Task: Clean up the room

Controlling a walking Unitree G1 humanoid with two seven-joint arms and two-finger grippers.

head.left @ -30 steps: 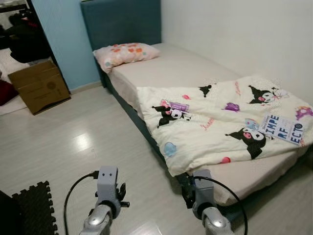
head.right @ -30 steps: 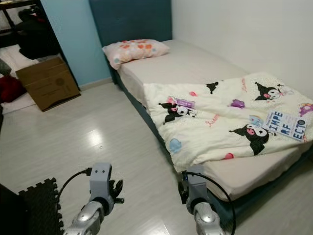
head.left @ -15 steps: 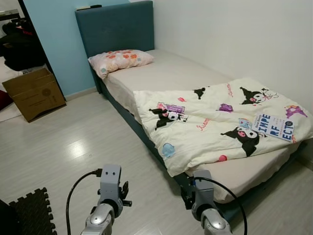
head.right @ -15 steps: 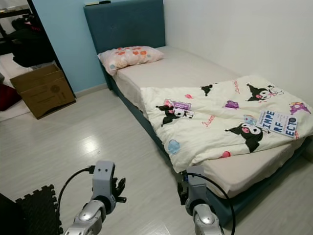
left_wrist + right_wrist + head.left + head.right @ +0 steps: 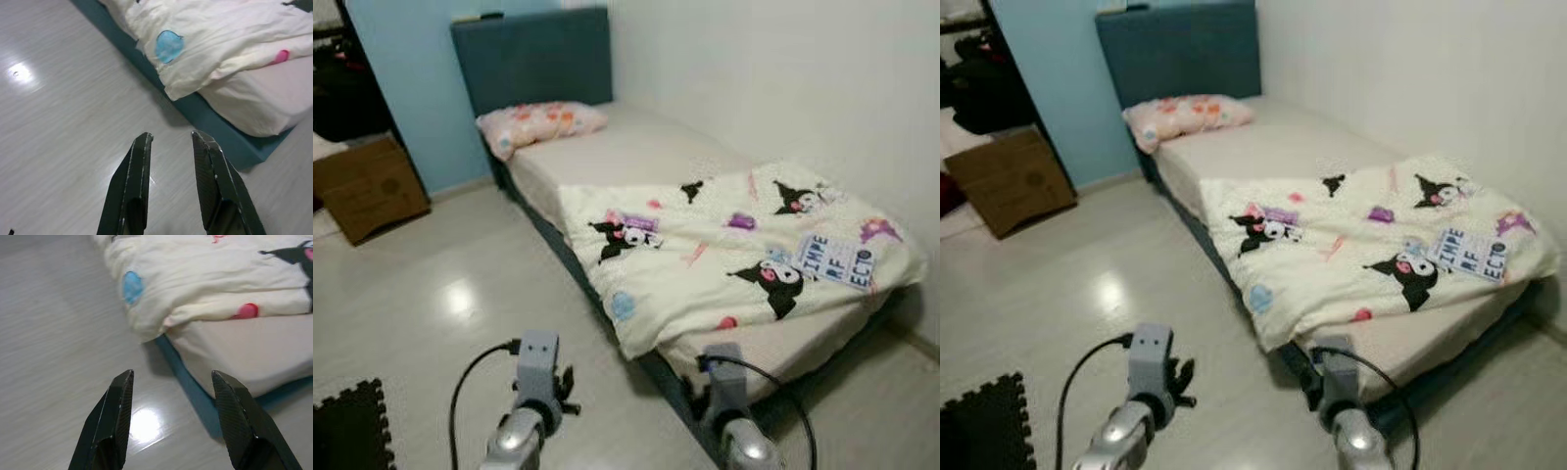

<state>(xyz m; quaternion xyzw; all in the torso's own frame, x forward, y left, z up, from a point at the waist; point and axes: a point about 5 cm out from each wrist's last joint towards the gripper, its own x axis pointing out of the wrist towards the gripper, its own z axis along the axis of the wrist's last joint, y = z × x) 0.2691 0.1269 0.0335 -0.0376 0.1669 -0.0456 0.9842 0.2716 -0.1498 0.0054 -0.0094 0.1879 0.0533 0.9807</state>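
A rumpled quilt (image 5: 734,255) is spread across the bed's (image 5: 607,157) foot, its corner overhanging the side. A pillow (image 5: 538,122) lies at the head. A box (image 5: 367,186) and mat (image 5: 352,431) are noted on the floor. Left gripper (image 5: 171,142) and right gripper (image 5: 171,382) are held over bare floor, jaws apart, empty.

This was a home bedroom: a single bed (image 5: 636,157) with a teal headboard (image 5: 533,59) stood against the right wall, bearing a floral pillow (image 5: 538,124) and cartoon-printed quilt (image 5: 734,255); a cardboard box (image 5: 367,186) sat far left.
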